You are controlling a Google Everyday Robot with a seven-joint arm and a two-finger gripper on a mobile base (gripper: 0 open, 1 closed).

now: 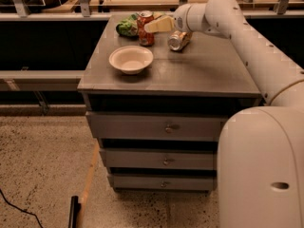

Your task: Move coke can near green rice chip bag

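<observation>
Coke can (pixel 145 31): upright at rear of cabinet top (pixel 204 72), just right of green rice chip bag (pixel 125 26) (touching or nearly).
Gripper (pixel 153 25): against can's right side; open.
Also listed: cream bowl (pixel 131 59); gold-and-silver can (pixel 178 40), lying on its side.

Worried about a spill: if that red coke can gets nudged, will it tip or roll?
Likely tippy: the coke can, with the claw beside it, stands upright, tall and narrow. Toppled, it would probably roll, like the gold can lying on its side.
</observation>
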